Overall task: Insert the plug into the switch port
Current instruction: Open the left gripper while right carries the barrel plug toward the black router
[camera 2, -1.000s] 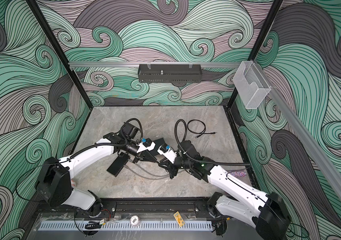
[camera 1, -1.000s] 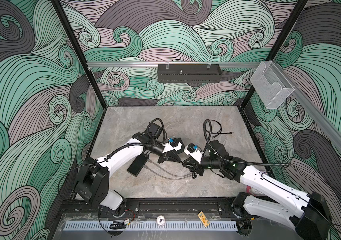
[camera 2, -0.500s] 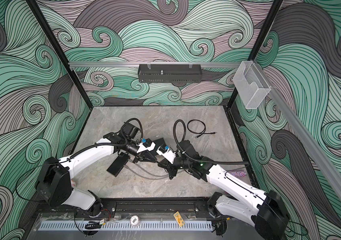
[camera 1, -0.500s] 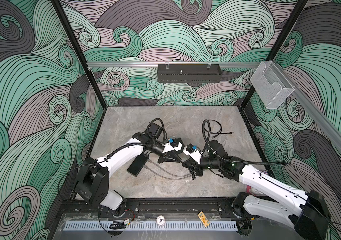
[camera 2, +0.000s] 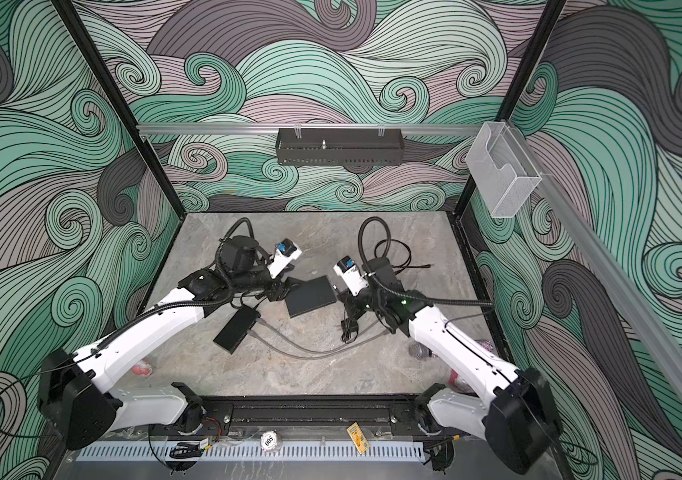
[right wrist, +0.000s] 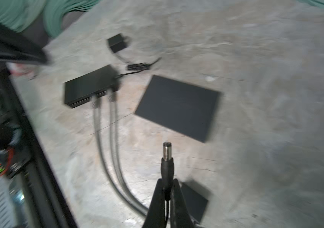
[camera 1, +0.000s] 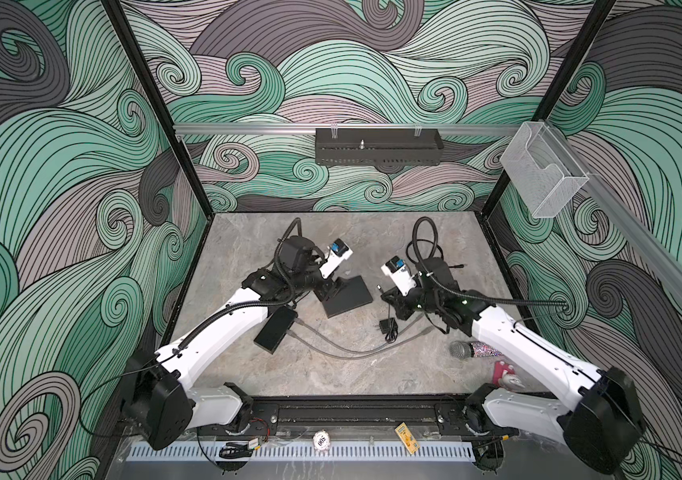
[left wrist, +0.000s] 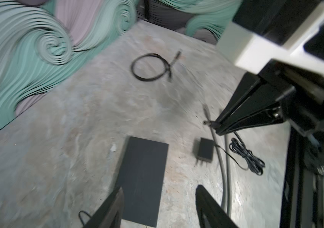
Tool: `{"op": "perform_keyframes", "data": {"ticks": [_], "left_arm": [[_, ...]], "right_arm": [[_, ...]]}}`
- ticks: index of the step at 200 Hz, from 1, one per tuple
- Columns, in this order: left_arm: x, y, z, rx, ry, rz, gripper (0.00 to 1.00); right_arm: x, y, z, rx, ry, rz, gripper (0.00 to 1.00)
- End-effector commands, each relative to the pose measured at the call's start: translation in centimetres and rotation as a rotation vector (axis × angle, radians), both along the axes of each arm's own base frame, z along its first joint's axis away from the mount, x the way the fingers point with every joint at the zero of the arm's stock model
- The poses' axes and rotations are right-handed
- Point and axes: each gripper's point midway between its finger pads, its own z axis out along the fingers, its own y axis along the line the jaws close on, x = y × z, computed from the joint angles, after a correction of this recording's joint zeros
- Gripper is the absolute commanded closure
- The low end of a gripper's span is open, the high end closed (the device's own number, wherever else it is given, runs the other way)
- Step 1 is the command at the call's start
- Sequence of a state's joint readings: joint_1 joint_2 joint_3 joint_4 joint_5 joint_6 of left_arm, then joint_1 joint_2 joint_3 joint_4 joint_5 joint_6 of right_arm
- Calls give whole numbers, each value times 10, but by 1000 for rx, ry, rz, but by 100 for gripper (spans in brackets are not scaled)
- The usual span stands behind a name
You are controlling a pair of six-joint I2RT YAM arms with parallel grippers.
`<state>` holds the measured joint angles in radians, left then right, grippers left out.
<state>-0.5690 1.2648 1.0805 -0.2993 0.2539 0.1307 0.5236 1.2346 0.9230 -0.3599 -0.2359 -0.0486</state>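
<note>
The right gripper (right wrist: 166, 183) clenched the plug (right wrist: 166, 156), not yet inserted, well to the right of the switch (camera 1: 347, 297), while the left gripper (left wrist: 159, 189) hung released.

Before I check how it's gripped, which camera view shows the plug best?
The right wrist view: the plug juts from the shut right pincer, close up, metal tip clear despite some blur. The left wrist view shows it small and blurred at that pincer's tip. In both top views it is only a tiny nub.

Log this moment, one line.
left gripper: open, empty | right gripper: shut on black metal-tipped barrel plug | insertion: not yet done
</note>
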Motion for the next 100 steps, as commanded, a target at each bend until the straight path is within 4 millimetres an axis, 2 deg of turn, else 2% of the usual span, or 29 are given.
{"op": "perform_keyframes", "data": {"ticks": [1, 11, 26, 44, 70, 100], "left_arm": [[27, 30, 16, -195, 108, 371, 40], [28, 32, 7, -254, 160, 432, 40], [30, 35, -17, -305, 235, 504, 41], [30, 35, -50, -294, 303, 542, 41], [29, 36, -95, -250, 420, 602, 43], [25, 31, -123, -250, 479, 598, 44]], "right_arm": [[43, -33, 34, -119, -108, -178, 100], [59, -41, 50, -178, -153, -216, 100], [76, -44, 72, -227, -201, -237, 100], [85, -39, 76, -242, -206, -221, 100], [87, -31, 38, -250, -143, -190, 100], [83, -17, -10, -232, -33, -134, 100]]}}
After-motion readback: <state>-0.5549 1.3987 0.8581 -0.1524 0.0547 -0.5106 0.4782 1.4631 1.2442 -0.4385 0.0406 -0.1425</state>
